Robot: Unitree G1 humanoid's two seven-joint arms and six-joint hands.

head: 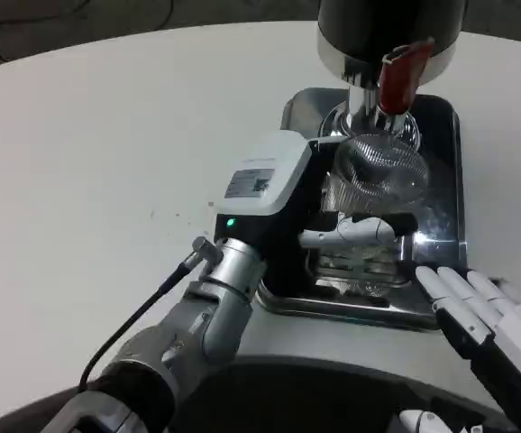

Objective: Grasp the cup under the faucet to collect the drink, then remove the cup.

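Your left robot hand (pixel 337 212) reaches in from the lower left, over the tray (pixel 445 162). Its white back with a small label faces up, and a little green light glows near the wrist. Its fingers (pixel 360 230) wrap around the cup (pixel 378 176), so this robot hand is grasping the cup. One white and black finger lies across the front of the cup, low down.

The cup is clear plastic with ridges on its side. It is held upright above the tray, right under the faucet (pixel 369 99). You cannot tell if there is any drink in it, because the plastic shines too much.

The faucet has a red handle (pixel 400 77) that sticks out to the front. It hangs from the dispenser (pixel 391 27), which is dark on top with a shiny band at the bottom.

The tray is silver metal with a raised rim. It sits on the white surface (pixel 107 153), at the far right side.

Your right robot hand (pixel 486 311) rests at the lower right, near the front corner of the tray. Its fingers are straight and spread, pointing up and to the left. It holds nothing, so it is released. It is well apart from the cup.

A black cable (pixel 134 320) runs along your left forearm.
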